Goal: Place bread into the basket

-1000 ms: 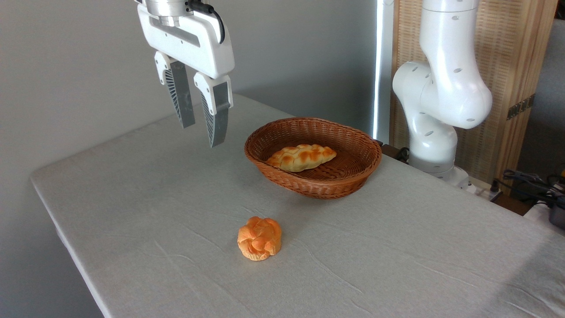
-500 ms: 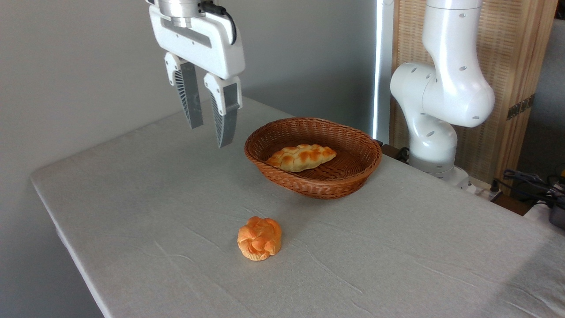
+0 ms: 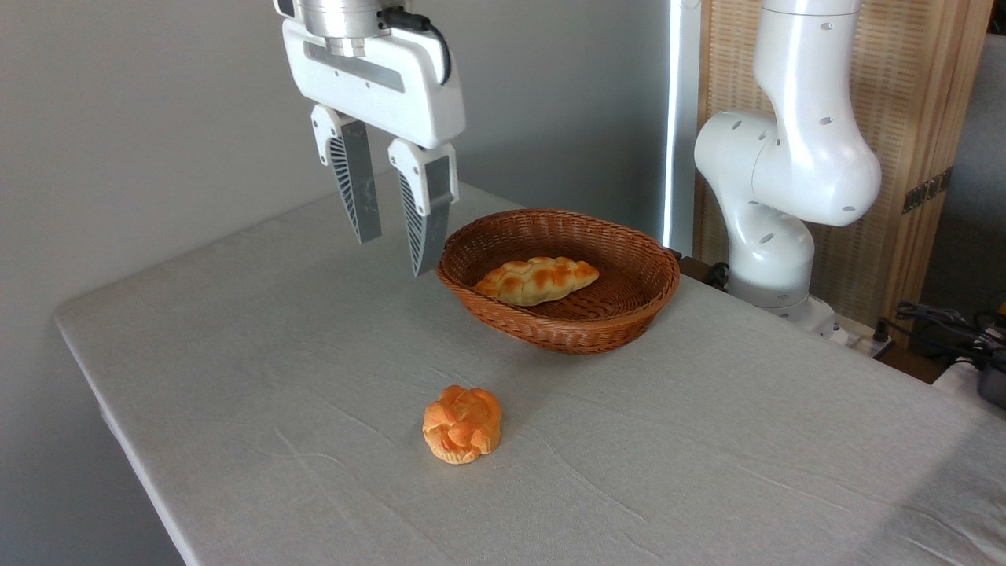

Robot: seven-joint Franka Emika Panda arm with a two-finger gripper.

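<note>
The bread (image 3: 537, 280) lies inside the basket (image 3: 621, 314), resting on the woven floor toward the left half, its long axis running roughly along the basket's length. By the look of things the task is not yet met, as the round bun is still outside. The pincer (image 3: 397, 255) hangs in the air above the tabletop (image 3: 259, 377), just to the left of the basket's rim, its two ribbed fingers (image 3: 353, 185) apart with nothing between them.

That closeness is mostly a matter of the camera's angle. The lower fingertip appears very near the basket's left rim in this view, though depth is hard to judge. If the pincer travels sideways at this height it should pass well above the wicker edge and leave the light basket and the bread alone. A descent here would probably press into the cloth rather than hit anything. The small round bun (image 3: 462, 423) sits well apart on the near side.

The tabletop is covered by a pale grey cloth with shallow creases, which could let the basket slide if nudged. Behind stands a plain grey wall, a bright vertical strip, and a wooden slatted screen (image 3: 904, 134). The robot's white arm (image 3: 794, 173) rises at the right, with cables (image 3: 943, 322) lying beyond it.
</note>
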